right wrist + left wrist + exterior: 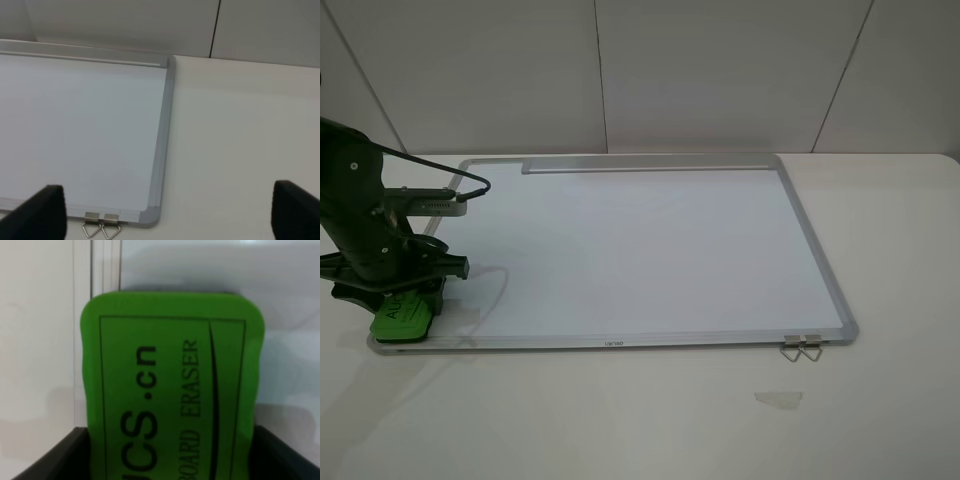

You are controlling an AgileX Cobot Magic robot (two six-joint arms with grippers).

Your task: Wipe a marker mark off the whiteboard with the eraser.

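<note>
The green eraser (400, 318) rests on the near-left corner of the whiteboard (640, 250), and my left gripper (406, 300) is shut on it. In the left wrist view the eraser (172, 380) fills the middle, its black lettering showing, with a black finger on each side at the lower edge. The board's silver frame (106, 270) shows just past it. No marker mark shows on the board in any view. My right gripper (166, 214) is open, hanging above the table by the board's near-right corner (150, 216). It is out of the exterior high view.
Two metal binder clips (802, 348) sit at the board's near-right corner, also visible as clips (102, 226) in the right wrist view. A small clear scrap (778, 398) lies on the white table in front. The silver tray strip (645, 167) runs along the far edge.
</note>
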